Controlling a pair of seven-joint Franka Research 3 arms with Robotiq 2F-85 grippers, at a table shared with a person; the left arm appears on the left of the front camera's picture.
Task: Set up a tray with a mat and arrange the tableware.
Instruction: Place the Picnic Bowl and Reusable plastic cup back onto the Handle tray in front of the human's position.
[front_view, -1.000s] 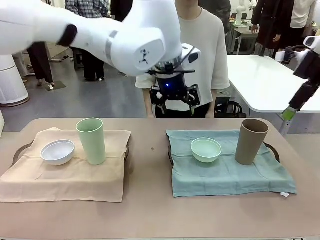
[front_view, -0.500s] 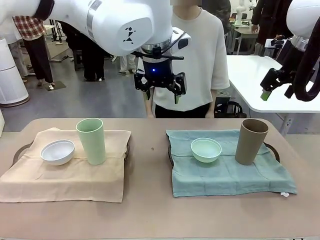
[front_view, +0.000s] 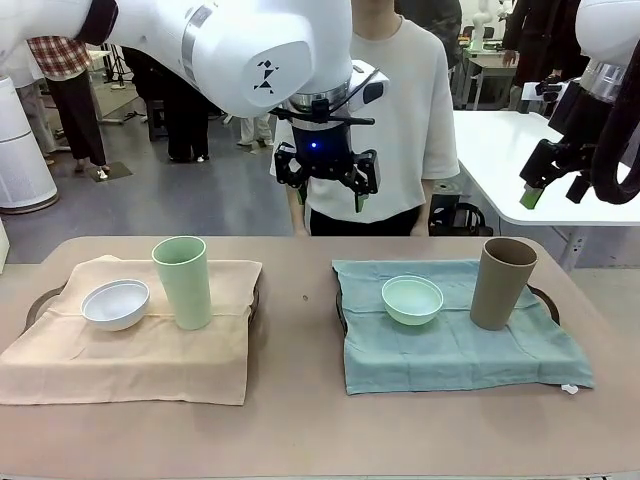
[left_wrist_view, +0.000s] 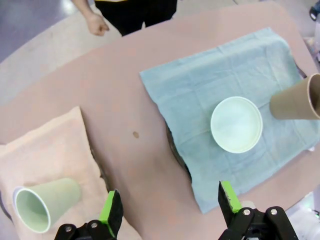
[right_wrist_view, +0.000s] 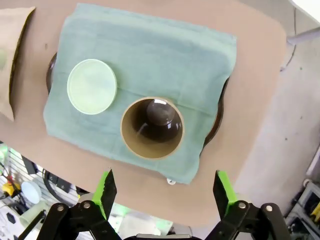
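Observation:
Two trays carry mats. On the left tray (front_view: 38, 302) lies a peach mat (front_view: 130, 350) with a small white bowl (front_view: 115, 303) and a tall pale-green tumbler (front_view: 182, 282). The right tray (front_view: 546, 298) has a teal mat (front_view: 450, 345) holding a mint-green bowl (front_view: 412, 299) and a tan-brown tumbler (front_view: 502, 283). My left gripper (front_view: 326, 181) hangs open high over the table's far middle, empty (left_wrist_view: 169, 205). Raised off the table's right end, my right gripper (front_view: 553, 186) is open too, looking straight down into the tan tumbler (right_wrist_view: 152, 127) beside the mint bowl (right_wrist_view: 92, 86).
A person in a white shirt (front_view: 400, 90) stands at the far side, one hand (left_wrist_view: 97, 25) near the table's edge. A strip of bare tabletop (front_view: 300, 330) runs between the trays. A white table (front_view: 520, 165) stands behind at the right.
My left arm has risen and its gripper sits higher than a second ago, drifting slightly left. My right gripper has swung in from the right edge and stays raised. The tableware has not moved.

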